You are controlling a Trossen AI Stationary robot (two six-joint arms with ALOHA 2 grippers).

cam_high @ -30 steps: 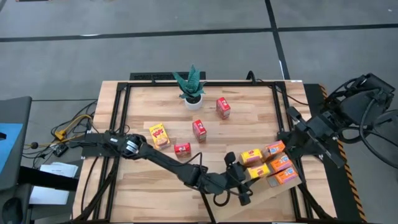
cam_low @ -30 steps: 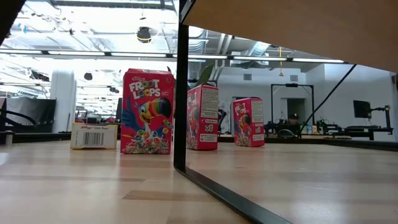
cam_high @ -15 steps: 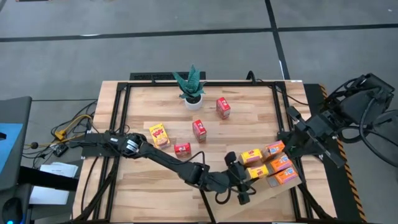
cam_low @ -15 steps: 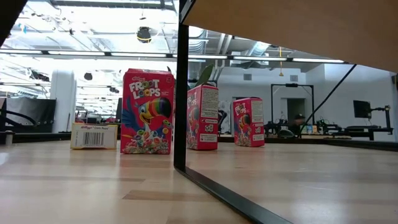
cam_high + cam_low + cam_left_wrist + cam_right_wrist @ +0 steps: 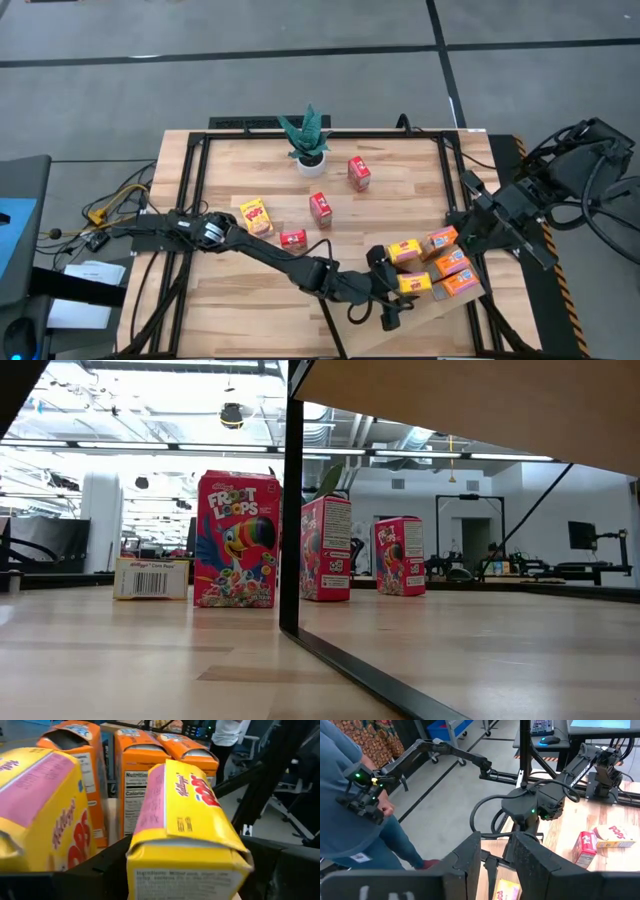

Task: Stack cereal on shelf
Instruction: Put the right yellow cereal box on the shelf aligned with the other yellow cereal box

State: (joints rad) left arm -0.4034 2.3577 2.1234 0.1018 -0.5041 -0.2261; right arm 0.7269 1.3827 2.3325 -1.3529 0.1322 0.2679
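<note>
The left gripper (image 5: 390, 290) reaches across the planked table to the tilted pale wooden shelf board (image 5: 452, 306) at the table's right, and a small yellow cardboard cereal box (image 5: 185, 832) sits between its two dark fingers, just beside a second yellow box (image 5: 42, 807); three orange boxes (image 5: 137, 775) stand just beyond them. Whether the fingers clamp this box or are letting it go, I cannot tell. The right gripper (image 5: 495, 860) waits off the table's right edge with a narrow gap between its fingers, holding nothing. The step in hand looks like placing this box into the row on the shelf. Next, the left gripper should back away without dragging the box, then fetch a remaining box: three red boxes (image 5: 320, 208) and one yellow box (image 5: 255, 215) lie well behind it, near a green potted plant (image 5: 308, 140).
</note>
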